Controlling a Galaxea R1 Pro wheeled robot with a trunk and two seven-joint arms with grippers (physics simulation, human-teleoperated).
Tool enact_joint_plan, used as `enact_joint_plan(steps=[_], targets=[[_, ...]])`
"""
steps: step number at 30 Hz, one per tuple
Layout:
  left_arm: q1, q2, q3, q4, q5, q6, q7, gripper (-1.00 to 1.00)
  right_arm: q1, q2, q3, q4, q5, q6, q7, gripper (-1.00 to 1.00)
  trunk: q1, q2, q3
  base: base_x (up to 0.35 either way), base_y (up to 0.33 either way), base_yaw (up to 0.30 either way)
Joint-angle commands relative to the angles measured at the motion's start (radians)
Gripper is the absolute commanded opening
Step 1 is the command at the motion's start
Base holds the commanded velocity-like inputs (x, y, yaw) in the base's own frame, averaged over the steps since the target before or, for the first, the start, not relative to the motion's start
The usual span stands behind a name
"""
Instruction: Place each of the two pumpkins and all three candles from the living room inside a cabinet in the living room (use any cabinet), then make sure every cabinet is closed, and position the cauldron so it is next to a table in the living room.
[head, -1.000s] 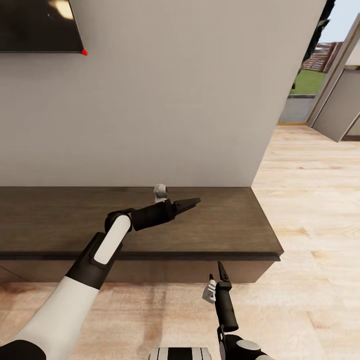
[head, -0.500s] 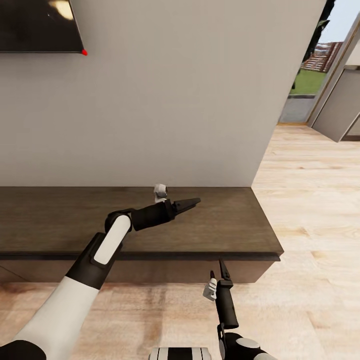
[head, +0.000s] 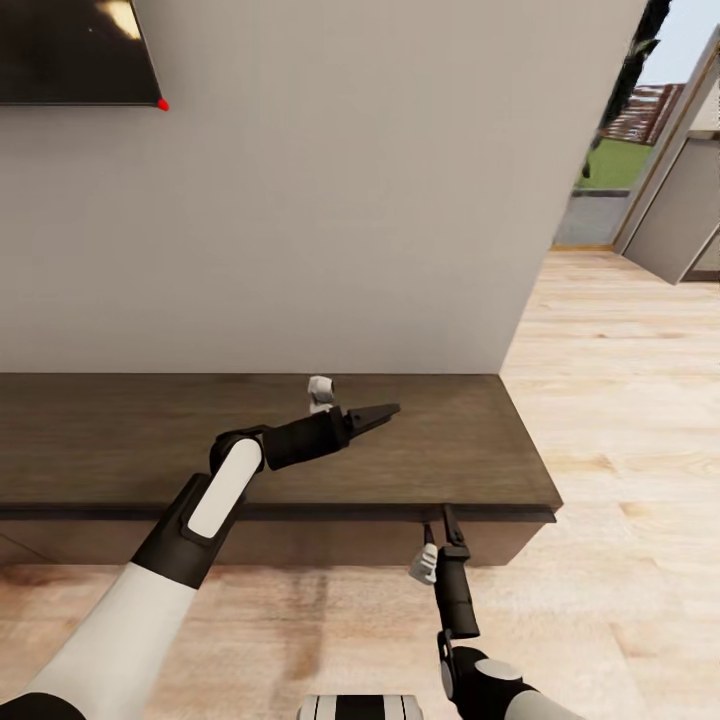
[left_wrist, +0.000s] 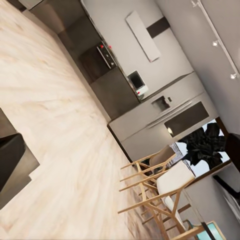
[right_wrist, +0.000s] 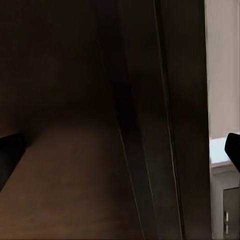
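Against the pale wall (head: 330, 200) we see the long dark cabinet (head: 120, 440), its front shut. Our left gripper (head: 385, 411), fingers wide apart, hovers over its top. Our right gripper (head: 437, 520), wide open, points at its front edge, holding nothing.

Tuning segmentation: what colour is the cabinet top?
Dark brown wood grain on the cabinet; clearest in the head view.

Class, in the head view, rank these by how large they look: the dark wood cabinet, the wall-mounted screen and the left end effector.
1. The cabinet, by far the largest.
2. The wall-mounted screen, though it is cut off by the frame edge.
3. The left end effector, the smallest, though it is nearer the camera.
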Motion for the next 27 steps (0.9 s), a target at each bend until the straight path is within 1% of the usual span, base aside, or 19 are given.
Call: enact_joint_plan(steps=[1, 2, 4, 8, 9, 11, 18, 27], targets=[[0.001, 0.000, 0.000, 0.001, 0.000, 0.000, 0.000, 1.00, -0.001, 0.000, -0.006, -0.001, -0.002, -0.001, -0.001, 1.00, 0.000, 0.000, 0.000, 0.000, -0.232, 0.000], [0.001, 0.000, 0.000, 0.001, 0.001, 0.000, 0.000, 1.00, -0.001, 0.001, 0.005, 0.000, -0.003, -0.001, 0.000, 1.00, 0.000, 0.000, 0.000, 0.000, -0.133, 0.000], [0.001, 0.000, 0.000, 0.001, 0.000, 0.000, 0.000, 1.00, -0.001, 0.003, 0.010, 0.001, -0.003, -0.001, 0.000, 1.00, 0.000, 0.000, 0.000, 0.000, -0.070, 0.000], [0.002, 0.000, 0.000, 0.002, 0.001, 0.000, 0.000, 1.00, -0.001, 0.012, -0.008, 0.012, -0.003, 0.000, 0.002, 1.00, 0.000, 0.000, 0.000, 0.000, -0.016, 0.000], [0.002, 0.000, 0.000, 0.002, 0.001, 0.000, 0.000, 1.00, -0.001, 0.012, -0.014, 0.012, -0.003, 0.000, 0.002, -1.00, 0.000, 0.000, 0.000, 0.000, -0.002, 0.000], [0.002, 0.000, 0.000, 0.002, 0.001, 0.000, 0.000, 1.00, -0.001, 0.012, -0.022, 0.013, -0.003, 0.000, 0.003, -1.00, 0.000, 0.000, 0.000, 0.000, -0.001, 0.000], [0.002, 0.000, 0.000, 0.002, 0.001, 0.000, 0.000, 1.00, -0.001, 0.013, -0.023, 0.012, -0.005, 0.000, 0.007, -1.00, 0.000, 0.000, 0.000, 0.000, 0.000, 0.000], [0.002, -0.001, 0.000, 0.005, 0.001, 0.000, 0.000, 1.00, -0.001, 0.004, -0.027, 0.003, -0.003, -0.001, 0.003, -1.00, 0.000, 0.000, 0.000, 0.000, 0.000, 0.000]])
